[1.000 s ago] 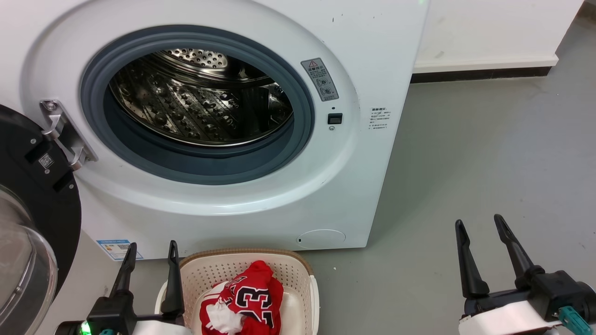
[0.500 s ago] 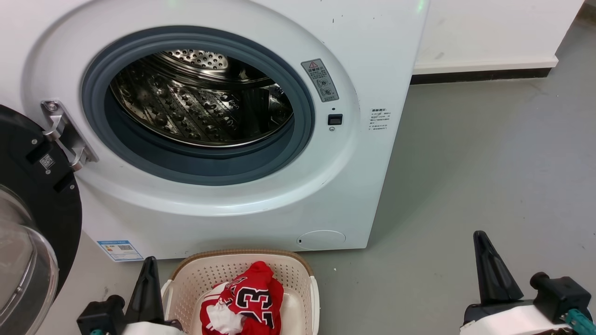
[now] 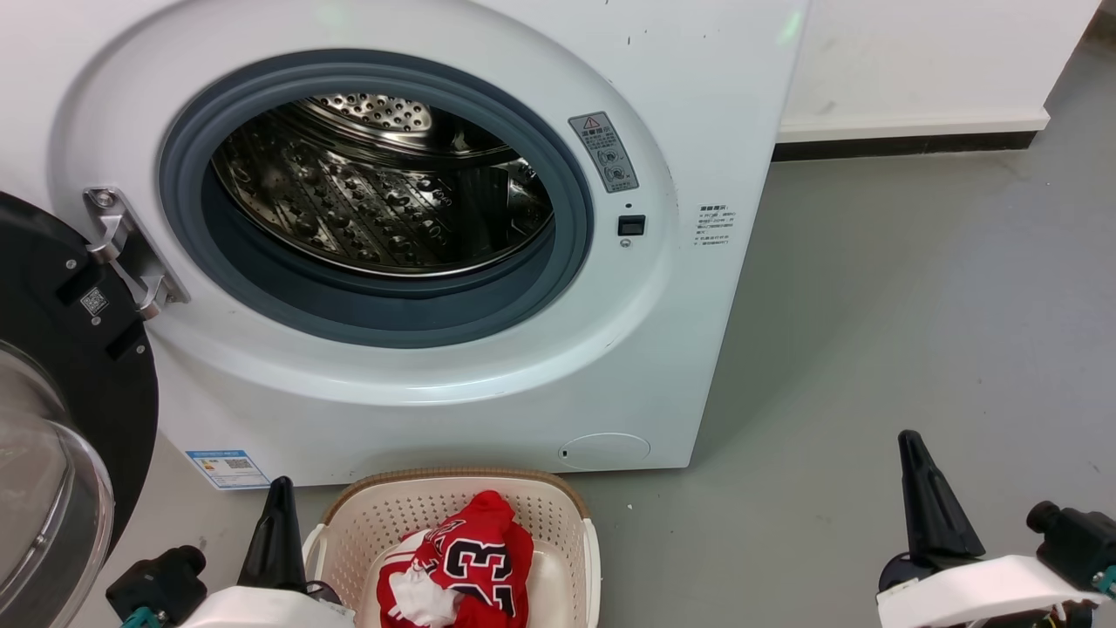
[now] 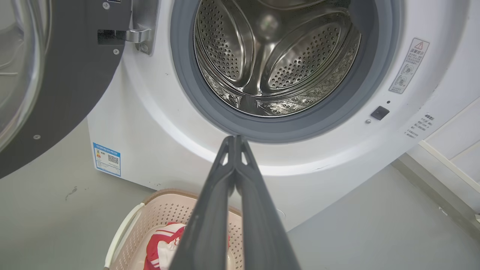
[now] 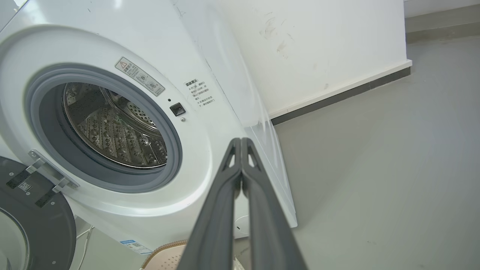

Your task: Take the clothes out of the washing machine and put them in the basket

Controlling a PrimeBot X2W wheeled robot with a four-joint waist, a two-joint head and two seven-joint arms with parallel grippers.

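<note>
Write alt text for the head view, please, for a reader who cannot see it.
A white washing machine stands with its door swung open to the left and no clothes visible in its drum. Before it a cream basket holds a red jersey numbered 23. The left gripper and right gripper sit shut at the bottom corners.

The basket [image 3: 453,477] sits on the floor [image 3: 872,349] just before the washing machine [image 3: 488,384], the clothes [image 3: 462,558] lying in it. The door [image 3: 61,349] hangs at the machine's left. The left hand [image 3: 280,488] is beside the basket, the right hand [image 3: 911,445] well right.
</note>
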